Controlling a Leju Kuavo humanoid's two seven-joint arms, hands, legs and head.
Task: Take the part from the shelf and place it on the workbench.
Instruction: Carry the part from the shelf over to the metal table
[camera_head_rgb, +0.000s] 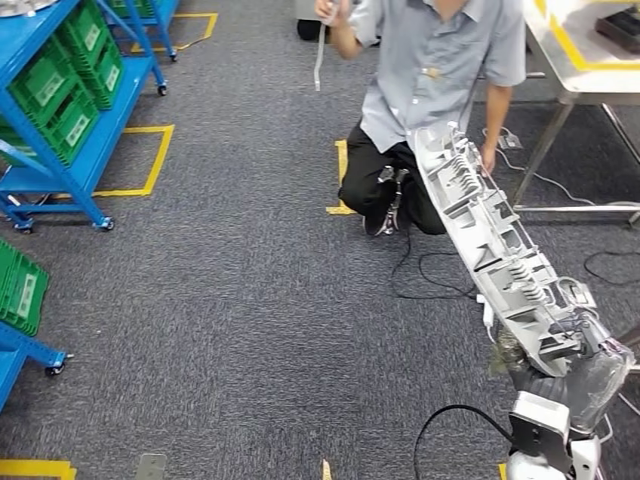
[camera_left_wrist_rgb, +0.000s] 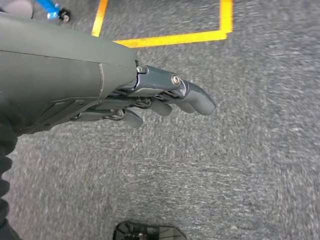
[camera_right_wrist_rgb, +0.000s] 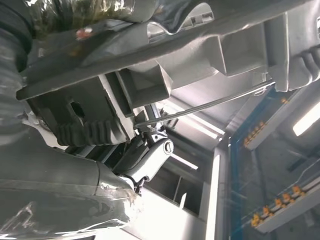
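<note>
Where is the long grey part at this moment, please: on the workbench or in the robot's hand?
In hand: the right hand grips one end of the part, which juts out above the carpet.

Part (camera_head_rgb: 490, 240): pale grey moulded plastic, matt, ribbed and webbed, with coil springs that look like metal. Right hand (camera_head_rgb: 562, 365): wrapped in clear, glossy, crinkled plastic film; in the right wrist view a bright metal pivot shows beneath the part. Left hand (camera_left_wrist_rgb: 166, 95): smooth dark grey plastic fingers (camera_left_wrist_rgb: 196, 97) with a slight sheen, behind a matt grey cover. Floor (camera_head_rgb: 249, 300): grey carpet, rough short pile, with glossy yellow tape lines. Shelf (camera_head_rgb: 90, 160): blue painted metal, carrying glossy green plastic bins (camera_head_rgb: 68, 85). Bench (camera_head_rgb: 573, 80): smooth pale top on bare metal legs. Person (camera_head_rgb: 438, 70): grey woven cloth shirt.
</note>
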